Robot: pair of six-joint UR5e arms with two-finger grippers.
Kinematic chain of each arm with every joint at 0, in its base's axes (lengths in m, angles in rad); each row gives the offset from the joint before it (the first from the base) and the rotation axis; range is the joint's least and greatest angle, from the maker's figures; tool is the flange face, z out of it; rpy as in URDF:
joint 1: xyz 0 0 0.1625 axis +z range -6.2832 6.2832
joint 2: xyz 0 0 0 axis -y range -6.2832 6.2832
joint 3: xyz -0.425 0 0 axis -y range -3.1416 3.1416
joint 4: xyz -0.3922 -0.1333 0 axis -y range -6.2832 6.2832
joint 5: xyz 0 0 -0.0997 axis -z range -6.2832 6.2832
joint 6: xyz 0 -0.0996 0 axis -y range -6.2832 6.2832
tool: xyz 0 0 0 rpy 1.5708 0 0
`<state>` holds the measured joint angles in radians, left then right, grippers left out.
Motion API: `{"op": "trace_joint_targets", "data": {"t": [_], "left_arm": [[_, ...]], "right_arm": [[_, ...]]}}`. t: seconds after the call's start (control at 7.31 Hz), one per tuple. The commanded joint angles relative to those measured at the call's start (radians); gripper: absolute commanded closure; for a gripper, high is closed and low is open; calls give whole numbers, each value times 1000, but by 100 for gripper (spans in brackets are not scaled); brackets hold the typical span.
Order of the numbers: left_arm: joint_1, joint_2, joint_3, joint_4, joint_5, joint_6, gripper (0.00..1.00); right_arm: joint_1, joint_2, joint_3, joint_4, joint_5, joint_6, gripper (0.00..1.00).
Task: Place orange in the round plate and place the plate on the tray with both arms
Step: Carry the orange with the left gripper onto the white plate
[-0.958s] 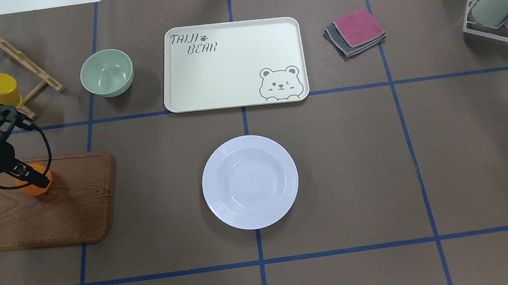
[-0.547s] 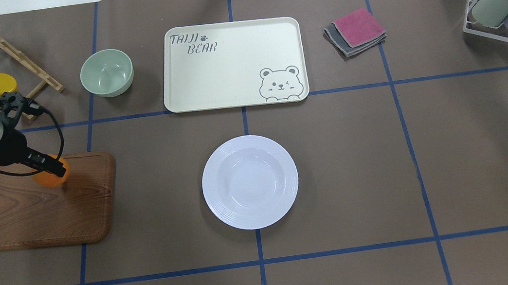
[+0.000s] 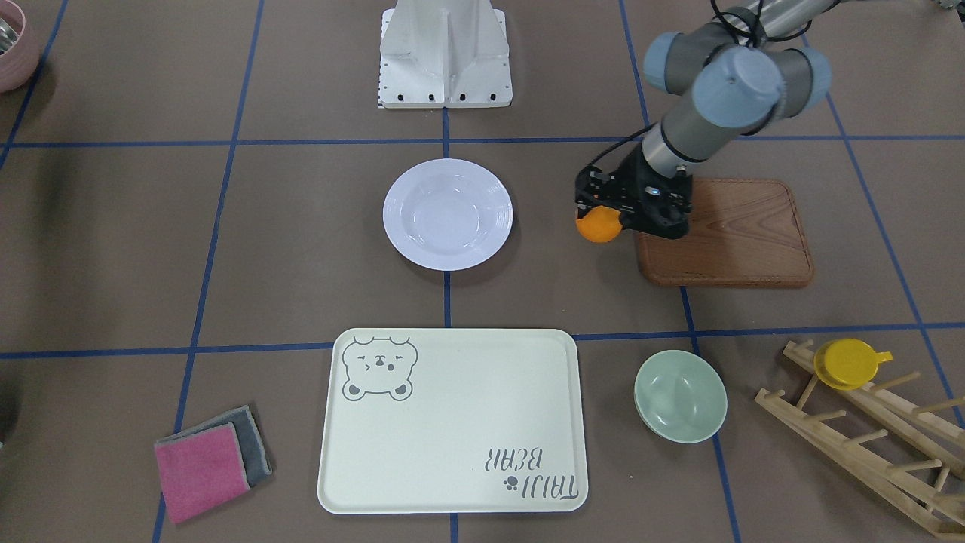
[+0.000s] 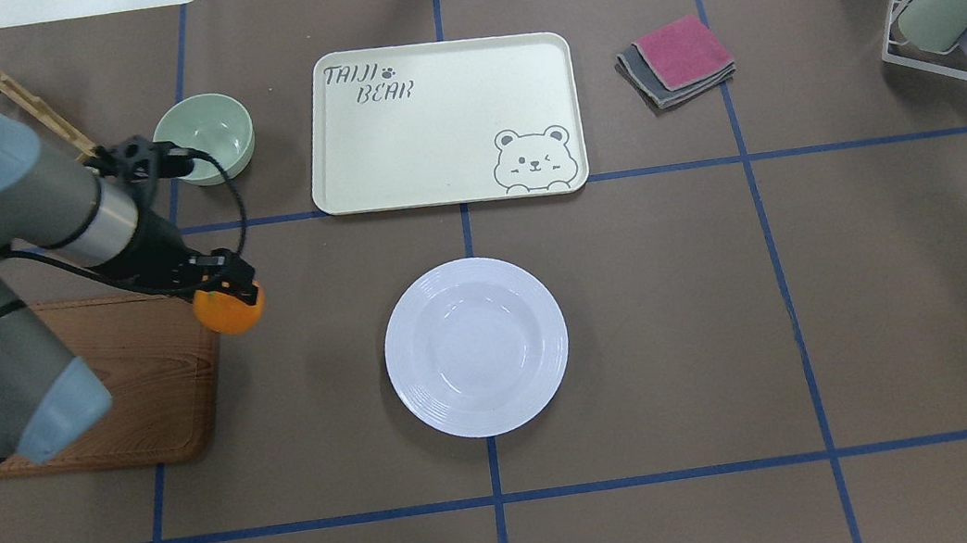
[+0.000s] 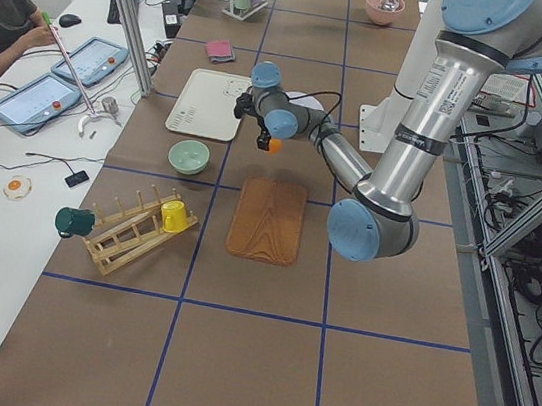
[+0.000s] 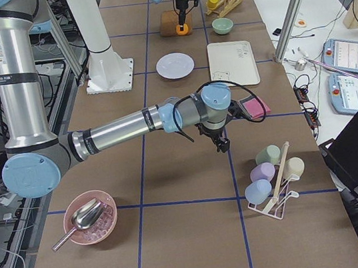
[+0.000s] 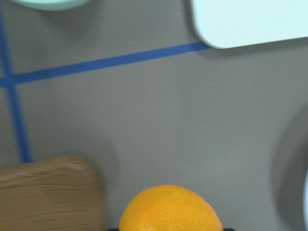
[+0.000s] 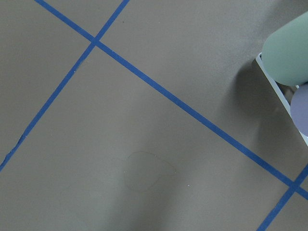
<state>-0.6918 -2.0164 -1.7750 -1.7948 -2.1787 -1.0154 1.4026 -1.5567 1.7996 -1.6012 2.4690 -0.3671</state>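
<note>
Left hand clamped on the orange, held aloft just past the wooden board, presumably for carrying to the empty round plate; right hand waits apart, empty, whether open or closed impossible to tell.

Can see only the top of the orange, cut at 6 o'clock of the left wrist view, and a tray corner at 1 o'clock. Cannot judge the right jaws: too small.

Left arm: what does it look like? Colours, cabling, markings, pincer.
The left arm has silver-grey tubular links, light-blue domed joint caps and a printed label strip on its big link. Its pincer is black, two-fingered; a black cable loops from the wrist. The right arm matches.
</note>
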Motion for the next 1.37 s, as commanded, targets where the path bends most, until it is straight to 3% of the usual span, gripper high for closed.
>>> {"op": "trace_joint_targets", "data": {"t": [0.0, 0.14, 0.41, 0.82, 1.09, 1.23], "left_arm": [[124, -248, 26, 253, 135, -120, 100], [155, -315, 78, 270, 167, -123, 100], [221, -350, 147, 206, 252, -120, 100], [229, -406, 256, 186, 254, -115, 100], [229, -410, 270, 184, 255, -111, 100], [235, -407, 270, 184, 255, -111, 75]], "right_arm": [[-20, 3, 3, 1, -1, 25, 0], [-27, 3, 6, 1, -1, 27, 0], [-30, 1, 7, 1, -1, 27, 0], [-36, 1, 7, 1, -1, 28, 0], [-36, 1, 3, 1, -1, 27, 0], [-36, 1, 4, 1, -1, 27, 0]]}}
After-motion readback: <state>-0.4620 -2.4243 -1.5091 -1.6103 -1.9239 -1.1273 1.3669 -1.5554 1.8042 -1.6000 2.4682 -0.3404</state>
